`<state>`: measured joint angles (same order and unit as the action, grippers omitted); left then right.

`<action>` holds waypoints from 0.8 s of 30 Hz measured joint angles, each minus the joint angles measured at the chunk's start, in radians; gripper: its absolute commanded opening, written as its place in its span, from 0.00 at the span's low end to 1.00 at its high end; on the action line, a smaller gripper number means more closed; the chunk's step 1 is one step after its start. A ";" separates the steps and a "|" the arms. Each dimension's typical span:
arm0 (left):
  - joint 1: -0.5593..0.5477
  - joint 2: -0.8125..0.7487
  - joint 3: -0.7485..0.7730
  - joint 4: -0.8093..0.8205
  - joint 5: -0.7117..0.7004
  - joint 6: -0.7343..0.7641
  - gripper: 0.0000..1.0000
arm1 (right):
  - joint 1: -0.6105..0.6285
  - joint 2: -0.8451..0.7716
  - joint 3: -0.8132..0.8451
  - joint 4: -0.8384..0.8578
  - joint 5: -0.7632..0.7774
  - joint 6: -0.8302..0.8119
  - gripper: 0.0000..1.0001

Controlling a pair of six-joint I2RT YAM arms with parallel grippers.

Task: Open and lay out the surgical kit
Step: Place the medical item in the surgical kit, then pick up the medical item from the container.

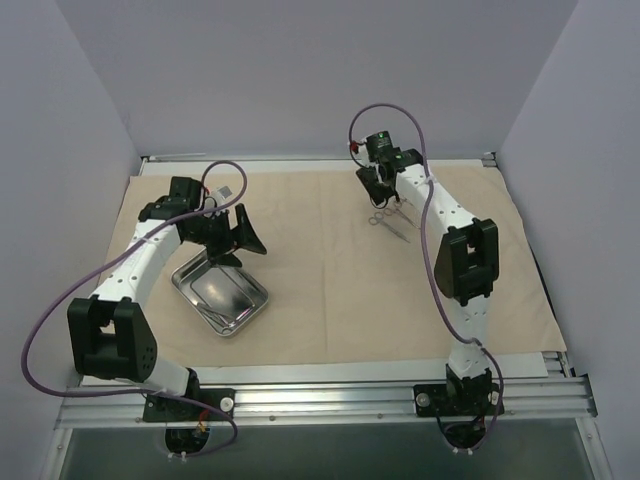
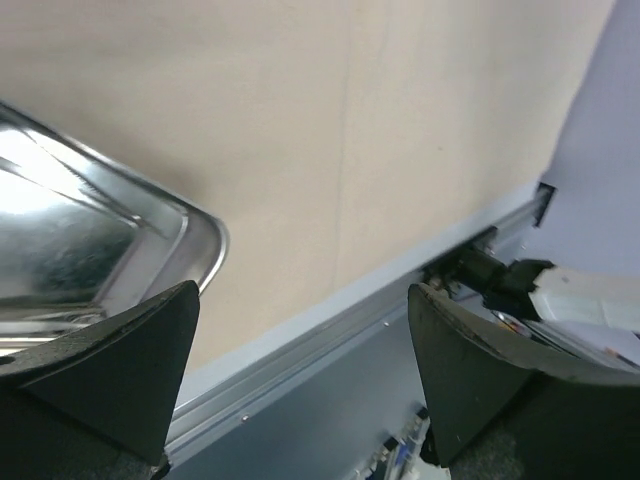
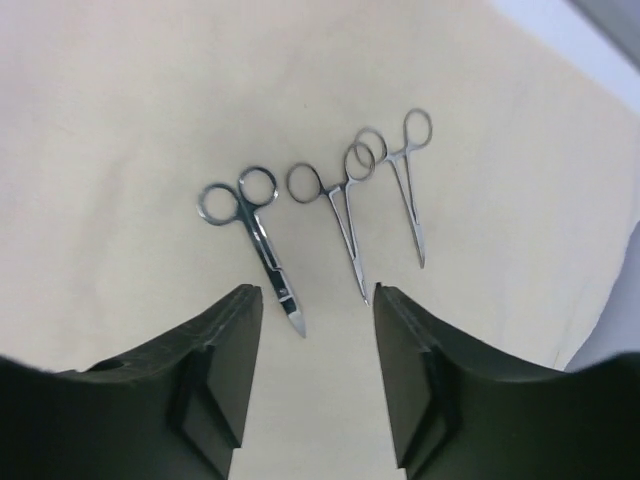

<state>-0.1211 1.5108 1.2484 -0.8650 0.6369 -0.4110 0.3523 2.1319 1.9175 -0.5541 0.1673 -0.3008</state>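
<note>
Left pincer [image 2: 302, 300]: jaws spread wide, empty, beside the steel tray [image 2: 205, 240] corner. Right pincer [image 3: 318, 300]: jaws apart, gripping nothing, above scissors [image 3: 270, 262] and two forceps [image 3: 345, 225] lying on the cloth wrap [image 3: 120, 110].

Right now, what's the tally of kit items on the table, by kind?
Scissors: 1
Forceps: 2
Steel tray: 1
Cloth wrap: 1
Total: 5
Anything lying inside the tray is too unclear to count.
</note>
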 measured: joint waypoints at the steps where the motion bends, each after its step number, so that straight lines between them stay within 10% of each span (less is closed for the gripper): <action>1: 0.002 -0.011 0.000 -0.011 -0.035 0.002 0.94 | 0.018 -0.034 -0.002 0.005 0.006 0.014 0.52; 8: 0.018 -0.037 -0.009 -0.063 -0.195 0.005 0.94 | 0.234 -0.332 -0.180 0.155 -0.050 0.199 0.64; 11: 0.019 -0.051 -0.021 -0.083 -0.220 0.004 0.94 | 0.256 -0.433 -0.290 0.260 -0.122 0.310 0.99; 17: 0.017 -0.062 -0.035 -0.115 -0.271 0.000 0.98 | 0.286 -0.663 -0.665 0.526 -0.143 0.430 1.00; 24: -0.019 -0.034 -0.050 -0.180 -0.369 -0.048 0.71 | 0.296 -0.644 -0.609 0.540 -0.154 0.468 0.98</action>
<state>-0.1398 1.4773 1.1988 -1.0451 0.2680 -0.4587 0.6487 1.4883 1.3083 -0.0139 0.0132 0.1677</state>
